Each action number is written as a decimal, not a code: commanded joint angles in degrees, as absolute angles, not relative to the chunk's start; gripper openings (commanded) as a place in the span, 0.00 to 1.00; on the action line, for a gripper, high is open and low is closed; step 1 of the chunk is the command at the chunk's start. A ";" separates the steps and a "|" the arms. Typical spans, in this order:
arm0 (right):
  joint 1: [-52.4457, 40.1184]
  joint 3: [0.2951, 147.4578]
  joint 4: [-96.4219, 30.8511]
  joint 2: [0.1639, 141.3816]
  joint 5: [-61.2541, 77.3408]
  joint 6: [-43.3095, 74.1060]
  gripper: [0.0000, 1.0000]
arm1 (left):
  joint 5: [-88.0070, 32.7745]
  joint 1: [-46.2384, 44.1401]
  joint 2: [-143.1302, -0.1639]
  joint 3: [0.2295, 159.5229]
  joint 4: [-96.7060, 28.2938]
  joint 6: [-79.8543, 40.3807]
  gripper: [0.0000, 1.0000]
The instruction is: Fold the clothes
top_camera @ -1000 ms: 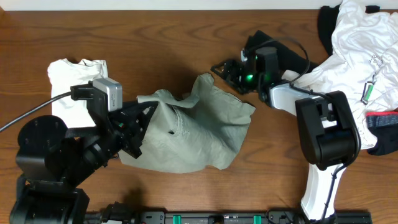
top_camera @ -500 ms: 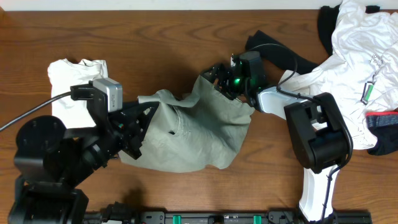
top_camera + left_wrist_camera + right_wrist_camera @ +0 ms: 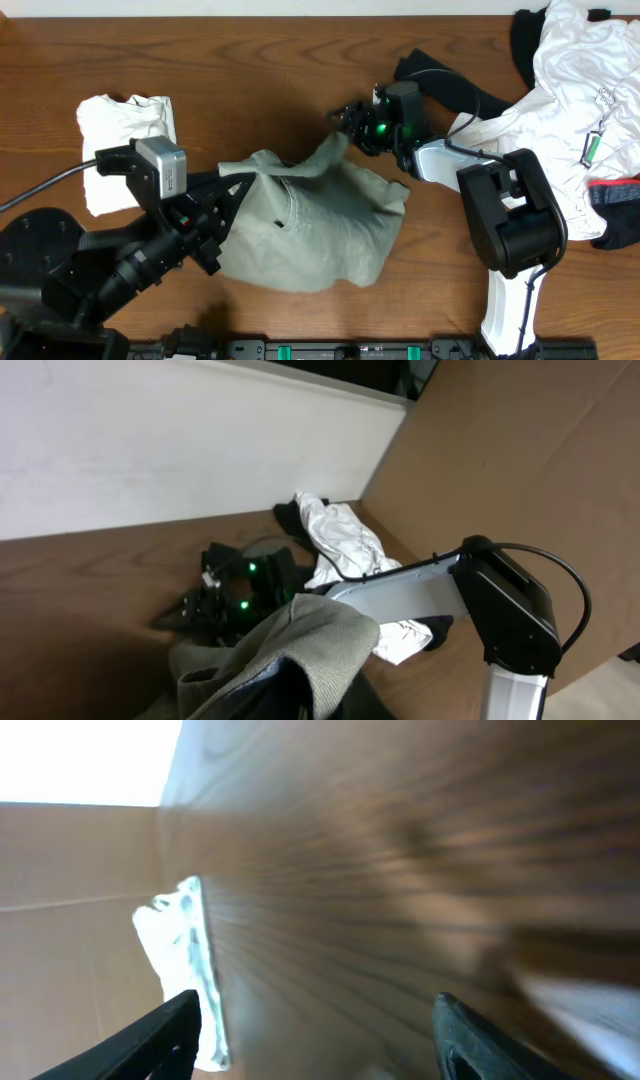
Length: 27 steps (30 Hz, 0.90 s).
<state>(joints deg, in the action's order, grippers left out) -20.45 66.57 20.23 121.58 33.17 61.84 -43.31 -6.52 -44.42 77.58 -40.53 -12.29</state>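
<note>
Khaki trousers point(image 3: 300, 645) bunched close (right arm point(image 3: 420, 588) behind).

Brown wooden table point(image 3: 250, 60) — khaki-grey trousers point(image 3: 320, 225) mid-table, folded white shirt point(image 3: 120, 125) left, white-and-black garment heap point(image 3: 575, 70) far right

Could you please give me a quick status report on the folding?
Left gripper shut on khaki trousers, edge bunched. Right gripper open at their far corner. White shirt and garment pile lie off to the sides.

Table point(image 3: 250, 60): bare wood at 12 o'clock, passable. Blocking: trousers point(image 3: 320, 225), centre; white shirt point(image 3: 120, 120), 10 o'clock; clothes heap point(image 3: 575, 70), 2 o'clock.
</note>
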 commanded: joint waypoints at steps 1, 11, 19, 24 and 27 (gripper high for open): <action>-20.71 66.70 22.70 121.73 37.82 62.33 0.75 | -44.36 -6.55 -44.40 79.09 -40.05 -13.17 0.06; -20.38 66.70 12.69 121.73 40.14 58.37 0.81 | -44.34 -6.55 -45.41 79.09 -40.73 -12.73 0.06; -20.12 66.70 6.17 121.73 39.72 55.66 0.82 | -44.34 -6.55 -45.60 79.09 -40.97 -12.75 0.06; -20.10 66.70 6.20 121.73 44.53 55.57 0.73 | -44.34 -6.55 -45.60 79.09 -40.97 -12.75 0.06; -20.23 66.70 6.20 121.73 50.52 53.65 0.67 | -44.34 -6.55 -45.60 79.09 -40.97 -12.75 0.06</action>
